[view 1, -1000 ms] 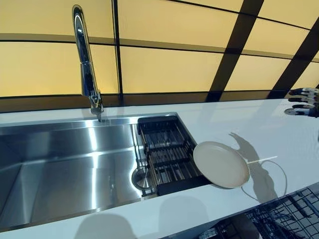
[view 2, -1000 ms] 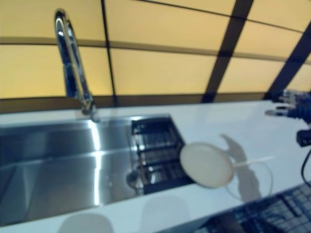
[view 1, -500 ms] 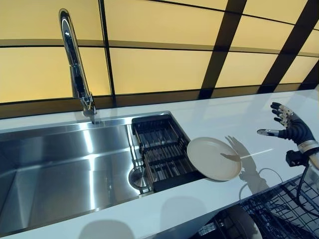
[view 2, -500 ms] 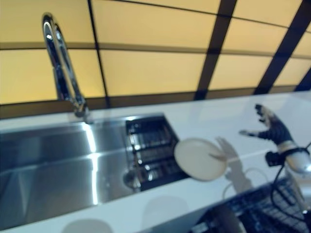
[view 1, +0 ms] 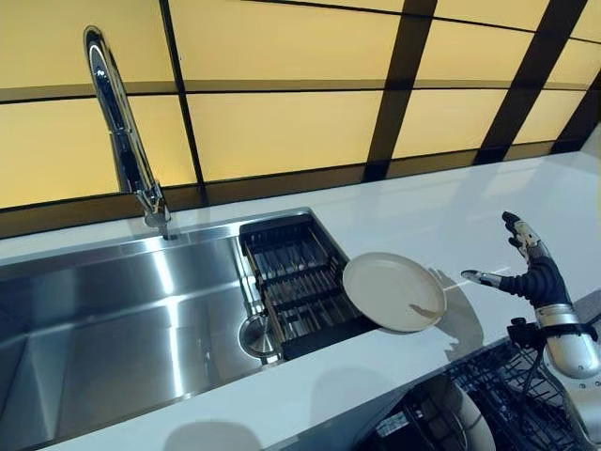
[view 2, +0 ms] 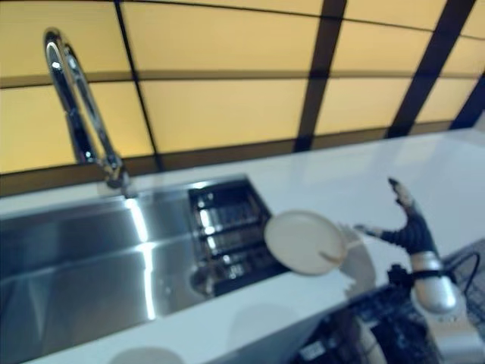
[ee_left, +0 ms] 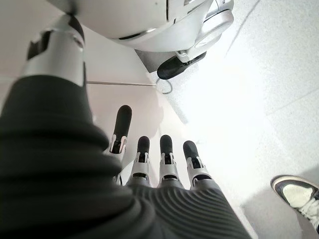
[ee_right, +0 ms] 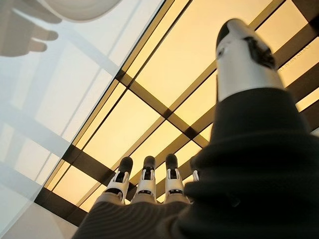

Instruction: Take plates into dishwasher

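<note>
A round cream plate lies on the white counter, overlapping the sink's right rim and the black rack. My right hand hovers open above the counter to the plate's right, fingers spread and apart from it. In the right wrist view the straight fingers point at the yellow panelled wall, with the plate's edge in a corner. The open dishwasher's wire rack sits below the counter edge, a pale dish in it. My left hand hangs open over the floor, holding nothing.
A steel sink fills the left, with a tall chrome tap behind it and a round drain by the rack. A yellow panelled wall backs the counter. A person's shoe shows on the floor.
The camera has swung to the right, shifting the scene left. My right hand has come from the far right edge down and in toward the plate, staying open.
</note>
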